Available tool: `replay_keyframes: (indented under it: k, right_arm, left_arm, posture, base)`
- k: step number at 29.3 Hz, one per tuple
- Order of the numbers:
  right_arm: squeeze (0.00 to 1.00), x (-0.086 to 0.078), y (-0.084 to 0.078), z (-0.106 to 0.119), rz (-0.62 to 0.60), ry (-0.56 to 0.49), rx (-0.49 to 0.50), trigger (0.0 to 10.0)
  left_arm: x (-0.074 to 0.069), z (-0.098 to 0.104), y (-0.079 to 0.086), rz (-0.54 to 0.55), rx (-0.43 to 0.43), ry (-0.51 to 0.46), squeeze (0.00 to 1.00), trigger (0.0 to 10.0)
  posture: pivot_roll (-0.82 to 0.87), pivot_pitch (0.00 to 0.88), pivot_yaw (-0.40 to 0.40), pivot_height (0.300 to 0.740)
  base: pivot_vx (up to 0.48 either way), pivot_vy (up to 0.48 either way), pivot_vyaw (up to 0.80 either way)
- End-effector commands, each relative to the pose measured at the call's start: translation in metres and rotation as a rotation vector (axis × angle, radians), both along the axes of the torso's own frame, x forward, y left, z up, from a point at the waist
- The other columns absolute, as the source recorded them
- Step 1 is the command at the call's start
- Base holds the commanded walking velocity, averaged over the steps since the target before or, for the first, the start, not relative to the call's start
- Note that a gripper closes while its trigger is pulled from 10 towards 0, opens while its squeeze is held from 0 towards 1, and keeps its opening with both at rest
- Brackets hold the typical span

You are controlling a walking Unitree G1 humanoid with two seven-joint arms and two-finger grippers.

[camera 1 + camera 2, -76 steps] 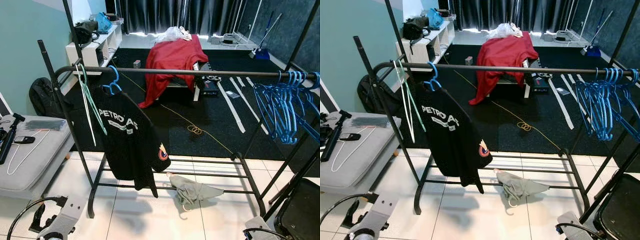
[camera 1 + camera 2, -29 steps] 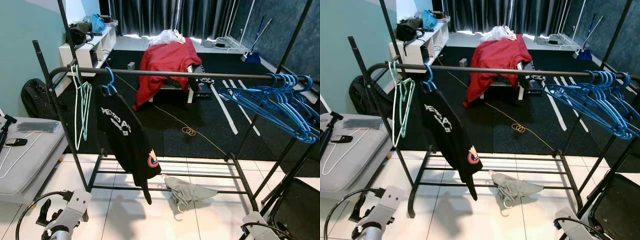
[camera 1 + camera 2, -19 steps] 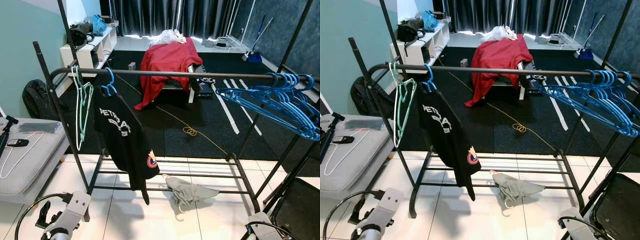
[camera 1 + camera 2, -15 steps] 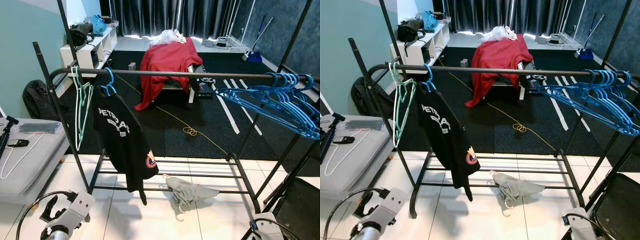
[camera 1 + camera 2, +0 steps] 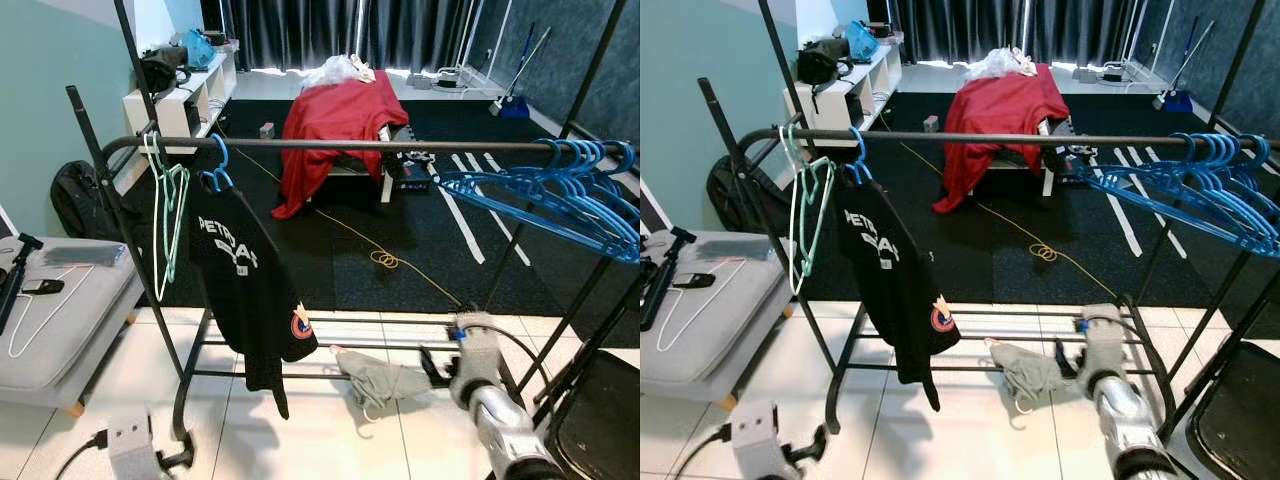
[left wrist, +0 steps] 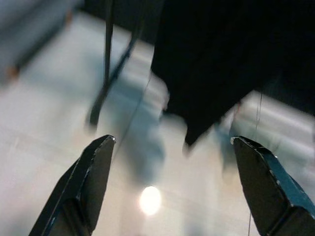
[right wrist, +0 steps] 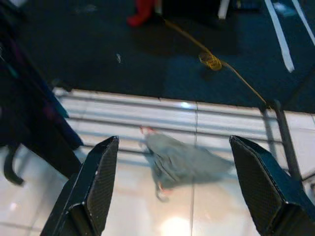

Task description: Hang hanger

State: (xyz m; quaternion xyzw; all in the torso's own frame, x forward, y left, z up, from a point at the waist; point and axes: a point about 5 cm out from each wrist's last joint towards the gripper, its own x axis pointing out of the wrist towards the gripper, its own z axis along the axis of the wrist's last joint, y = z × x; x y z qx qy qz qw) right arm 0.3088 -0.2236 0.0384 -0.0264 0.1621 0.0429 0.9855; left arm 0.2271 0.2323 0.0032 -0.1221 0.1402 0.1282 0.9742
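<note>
A black rack rail (image 5: 350, 146) crosses in front of me. A black T-shirt (image 5: 245, 290) hangs from it on a blue hanger (image 5: 217, 165), next to pale green and white hangers (image 5: 165, 215). Several empty blue hangers (image 5: 560, 195) are bunched at the rail's right end. A grey garment (image 5: 375, 378) with a hanger hook lies on the tiles under the rack. My right gripper (image 5: 432, 368) is held out low, open, just right of that garment (image 7: 182, 160). My left gripper (image 6: 172, 140) is open and low by the rack's left foot, facing the T-shirt's hem.
A grey cushion (image 5: 60, 330) carrying a white wire hanger lies at the left. A black chair (image 5: 600, 420) stands at the lower right. Beyond the rack are a red-draped seat (image 5: 335, 115), a yellow cord (image 5: 385, 260), a black backpack (image 5: 75, 195) and a white shelf (image 5: 175, 95).
My right arm has come up from the bottom edge and reached forward toward the grey garment. My left arm has dropped lower. The T-shirt still swings a little.
</note>
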Motion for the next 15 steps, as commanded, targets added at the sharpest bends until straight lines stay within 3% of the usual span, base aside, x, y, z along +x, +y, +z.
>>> replay_keyframes:
  k: [1,3,6,10,15]
  right_arm:
    - [0.00,-0.003,-0.002,-0.003,0.000,0.027,0.015,10.0]
    - [0.00,0.000,0.001,0.001,0.029,0.028,0.007,10.0]
    - [0.00,0.003,0.003,0.003,0.040,0.023,0.000,10.0]
    - [0.00,0.008,0.005,0.010,0.058,0.006,-0.012,10.0]
    - [0.00,0.010,0.007,0.014,0.085,0.001,-0.016,10.0]
  left_arm:
    - [0.013,0.017,0.003,0.001,0.035,-0.056,0.00,10.0]
    - [0.028,0.029,0.005,0.022,0.116,-0.093,0.00,10.0]
    - [0.036,0.034,-0.002,-0.003,0.115,-0.119,0.00,10.0]
    - [0.054,0.043,-0.017,-0.049,0.037,-0.176,0.00,10.0]
    - [0.065,0.058,-0.013,-0.012,-0.006,-0.202,0.00,10.0]
  posture:
    - [-0.03,0.000,-0.030,0.740]
    - [-0.03,0.000,-0.034,0.740]
    - [-0.04,0.000,-0.031,0.740]
    - [-0.06,0.000,-0.034,0.740]
    - [-0.06,0.000,-0.038,0.740]
  base:
    - [0.000,0.000,-0.80]
    - [0.000,0.000,-0.80]
    - [0.000,0.000,-0.80]
    - [0.000,0.000,-0.80]
    - [0.000,0.000,-0.80]
